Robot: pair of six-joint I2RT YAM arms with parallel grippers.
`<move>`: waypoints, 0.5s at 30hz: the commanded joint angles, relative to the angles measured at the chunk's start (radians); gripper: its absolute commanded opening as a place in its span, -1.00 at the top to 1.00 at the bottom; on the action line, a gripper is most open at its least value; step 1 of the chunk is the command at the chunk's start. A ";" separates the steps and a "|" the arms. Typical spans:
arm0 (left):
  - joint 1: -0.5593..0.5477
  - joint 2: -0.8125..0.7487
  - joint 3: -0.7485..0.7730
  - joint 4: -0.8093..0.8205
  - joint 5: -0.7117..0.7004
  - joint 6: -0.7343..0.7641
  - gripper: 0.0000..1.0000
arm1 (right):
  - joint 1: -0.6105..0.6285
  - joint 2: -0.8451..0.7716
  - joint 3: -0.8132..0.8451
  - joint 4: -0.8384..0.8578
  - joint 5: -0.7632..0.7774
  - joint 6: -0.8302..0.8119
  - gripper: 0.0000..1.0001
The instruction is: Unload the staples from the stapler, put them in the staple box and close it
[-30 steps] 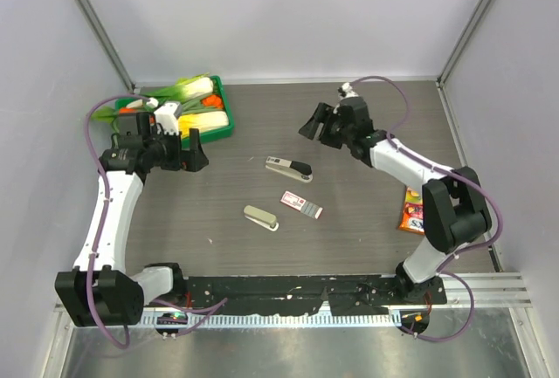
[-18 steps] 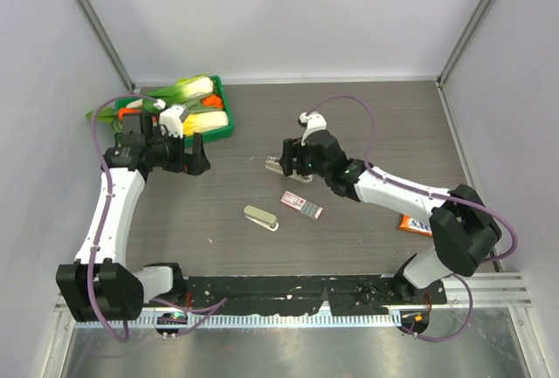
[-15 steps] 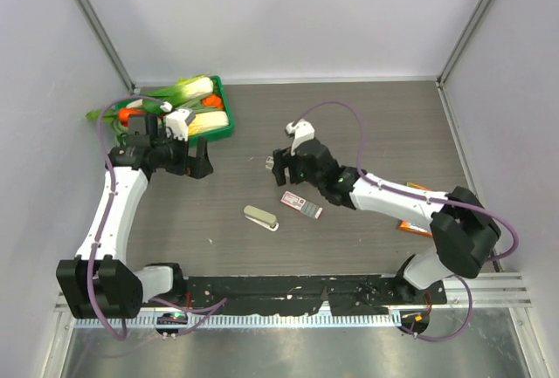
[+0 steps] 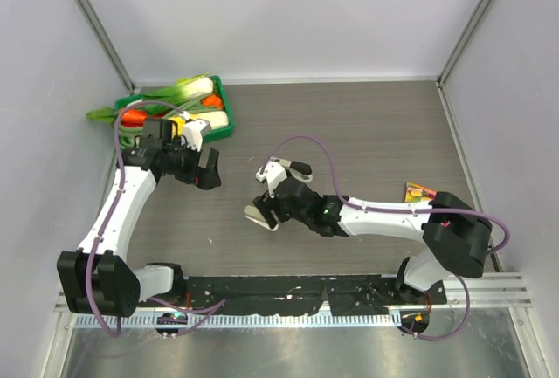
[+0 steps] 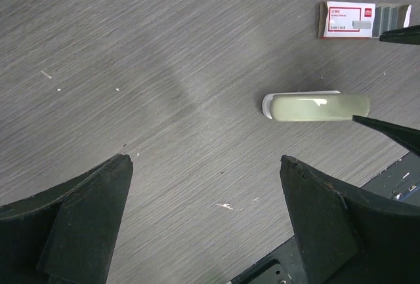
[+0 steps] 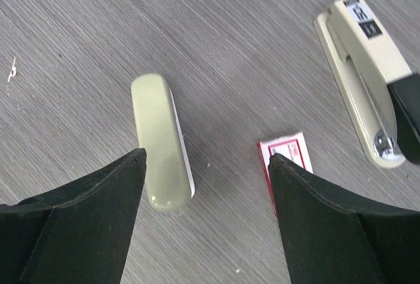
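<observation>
The stapler (image 6: 359, 77), slim silver-grey with a black rear end, lies on the table at the upper right of the right wrist view. In the top view its black end (image 4: 301, 169) shows just behind the right wrist. My right gripper (image 6: 207, 158) is open and empty, low over the table. It straddles the gap between the beige stapler-like thing (image 6: 161, 143) and the pink-and-white box (image 6: 285, 153). It also shows in the top view (image 4: 272, 206). My left gripper (image 5: 205, 161) is open and empty over bare table; in the top view (image 4: 210, 171) it is left of centre. Grey staples strips show in the box's open end.
The beige thing (image 5: 318, 107) and the box (image 5: 348, 20) lie right of the left gripper. A green tray (image 4: 223, 129) of vegetables stands at the back left. An orange packet (image 4: 419, 191) lies at the right. The black rail (image 4: 288, 291) runs along the near edge.
My right arm has swung from the back right down to the table's centre, past the stapler, and now hovers over the beige thing and box. My left gripper has shifted right and nearer.
</observation>
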 commanded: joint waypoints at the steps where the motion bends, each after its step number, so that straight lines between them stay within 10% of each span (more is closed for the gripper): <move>1: 0.001 -0.019 -0.018 -0.016 0.032 0.015 -1.00 | 0.018 0.055 0.090 -0.012 0.013 -0.060 -0.61; 15: 0.000 -0.047 -0.060 0.015 0.017 -0.006 -0.99 | 0.026 0.179 0.185 -0.134 -0.062 -0.087 -0.54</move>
